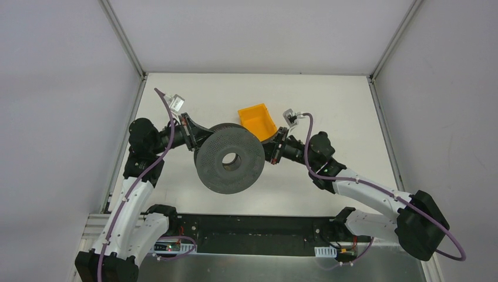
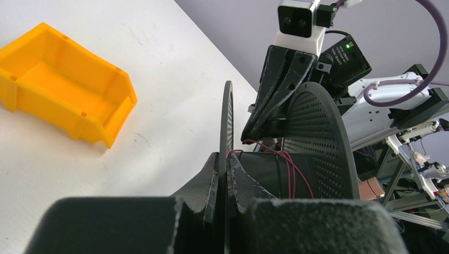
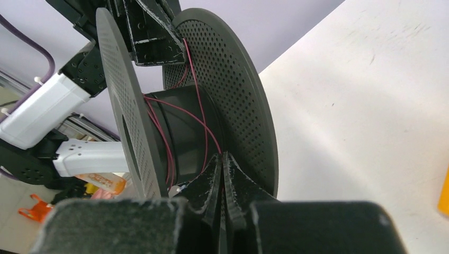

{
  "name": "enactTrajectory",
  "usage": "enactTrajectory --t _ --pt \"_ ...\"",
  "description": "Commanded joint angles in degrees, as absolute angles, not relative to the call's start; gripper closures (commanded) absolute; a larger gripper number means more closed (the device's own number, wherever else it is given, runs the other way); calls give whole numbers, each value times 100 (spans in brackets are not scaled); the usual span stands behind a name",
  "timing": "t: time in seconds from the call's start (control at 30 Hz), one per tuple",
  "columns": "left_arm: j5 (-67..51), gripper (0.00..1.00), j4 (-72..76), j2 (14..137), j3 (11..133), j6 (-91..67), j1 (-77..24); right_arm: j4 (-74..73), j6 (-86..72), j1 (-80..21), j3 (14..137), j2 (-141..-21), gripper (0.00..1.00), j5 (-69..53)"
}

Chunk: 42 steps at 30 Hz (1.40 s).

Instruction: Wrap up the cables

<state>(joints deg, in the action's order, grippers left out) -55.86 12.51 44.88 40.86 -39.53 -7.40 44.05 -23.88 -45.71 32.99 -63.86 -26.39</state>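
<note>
One-handed hold on the perforated grey spool (image 1: 214, 170), just beside the yellow bin (image 1: 257, 120). Clamped on one flange rim with the left gripper (image 2: 226, 159). Pressed shut between the flanges with the right gripper (image 3: 222, 156), seemingly nipping the thin red cable (image 3: 197, 90). Only a few slack turns round the hub. Liable to slide together or snag on the fingertips if tension drops, and to snap under a hard pull.
</note>
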Motion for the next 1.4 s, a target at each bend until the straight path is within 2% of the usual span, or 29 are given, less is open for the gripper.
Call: enactTrajectory --t 0.0,0.1,0.23,0.33,0.57,0.83,1.37 --pt "-5069 100 1358 4382 4152 -3575 -690 4822 -3237 -4638 3640 -6219 95 -2924" --pt "-4994 100 1352 4384 4146 -3557 -686 4654 -3277 -4638 3619 -6105 94 -2771" --pt "-5060 100 1667 4427 4064 -3862 -686 4458 -3061 -4633 3500 -6012 85 -2405" --pt "-5201 100 1879 4431 4007 -4020 -687 4328 -2928 -4634 3491 -5988 84 -2294" --pt "-5431 100 1601 4374 4089 -3751 -687 4083 -2689 -4641 3485 -5872 82 -2067" --pt "-5926 100 962 4490 4308 -3145 -690 3903 -2330 -4599 3342 -5628 71 -2053" --pt "-6056 100 759 4593 4410 -3058 -686 2473 -1726 -4418 3552 -4910 66 -1673"
